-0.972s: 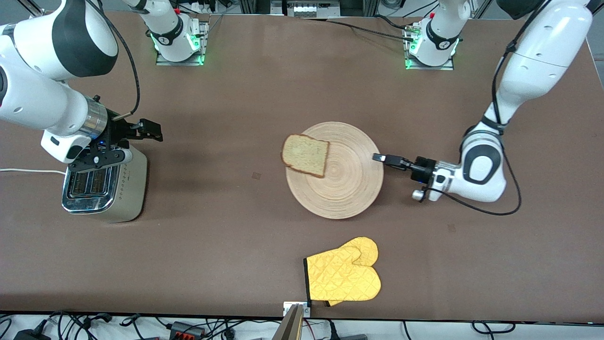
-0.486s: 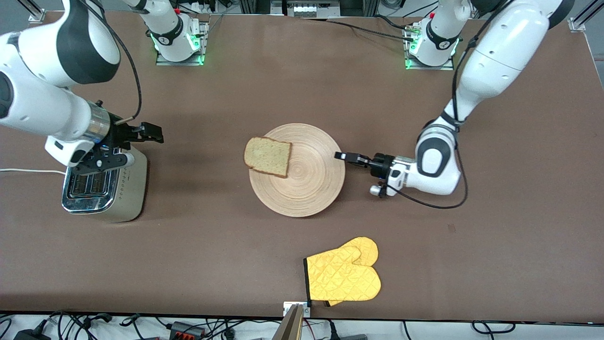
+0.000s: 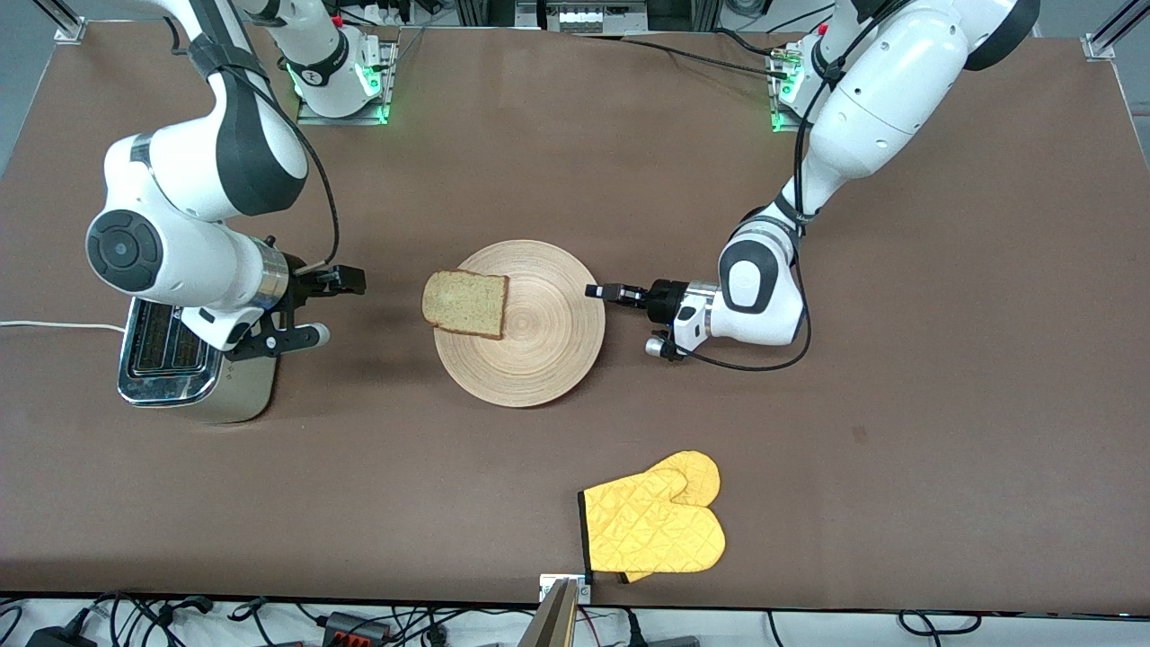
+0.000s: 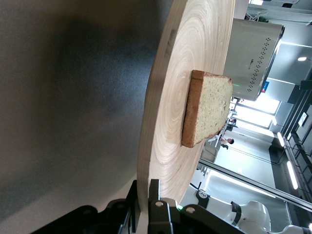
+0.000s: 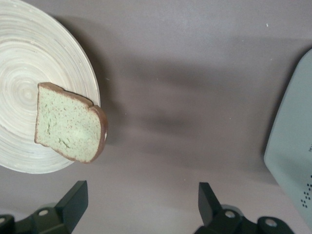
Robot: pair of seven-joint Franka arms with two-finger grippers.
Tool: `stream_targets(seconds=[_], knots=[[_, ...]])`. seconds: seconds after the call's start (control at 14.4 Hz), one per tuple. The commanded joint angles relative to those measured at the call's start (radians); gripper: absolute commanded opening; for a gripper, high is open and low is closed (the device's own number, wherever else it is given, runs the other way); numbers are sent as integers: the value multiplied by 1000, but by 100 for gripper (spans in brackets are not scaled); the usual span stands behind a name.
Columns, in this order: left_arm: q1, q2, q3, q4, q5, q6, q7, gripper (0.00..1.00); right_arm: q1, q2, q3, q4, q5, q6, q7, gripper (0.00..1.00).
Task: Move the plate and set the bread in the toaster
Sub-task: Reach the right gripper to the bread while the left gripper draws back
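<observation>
The wooden plate (image 3: 539, 334) lies mid-table. The bread (image 3: 465, 304) lies on it and overhangs the rim toward the right arm's end. My left gripper (image 3: 600, 292) is shut on the plate's rim at the left arm's end. The left wrist view shows its fingers clamping the plate (image 4: 195, 73), with the bread (image 4: 209, 109) and the toaster (image 4: 256, 53) farther off. My right gripper (image 3: 334, 304) is open and empty, high between the toaster (image 3: 193, 364) and the plate. The right wrist view shows its gripper (image 5: 141, 197) wide open over bare table, facing the bread (image 5: 68, 122) and plate (image 5: 19, 87).
A yellow oven mitt (image 3: 653, 526) lies near the table's front edge, nearer to the front camera than the plate. The toaster's white cord (image 3: 54, 325) runs off the right arm's end of the table. The toaster's side shows in the right wrist view (image 5: 295, 146).
My left gripper has slid the plate with the bread toward the toaster. My right gripper has moved off the toaster, down and toward the plate.
</observation>
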Motion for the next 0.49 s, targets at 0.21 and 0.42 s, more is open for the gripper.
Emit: stream_targets(seconds=[0.21,0.42], knots=[[-19,19,3,21,-31,23,18,1,-1,12,3,-18,71,16,143,100],[-26,29,3,21,-24,23,15,5,-3,27,1,-44,116,30,140,100]])
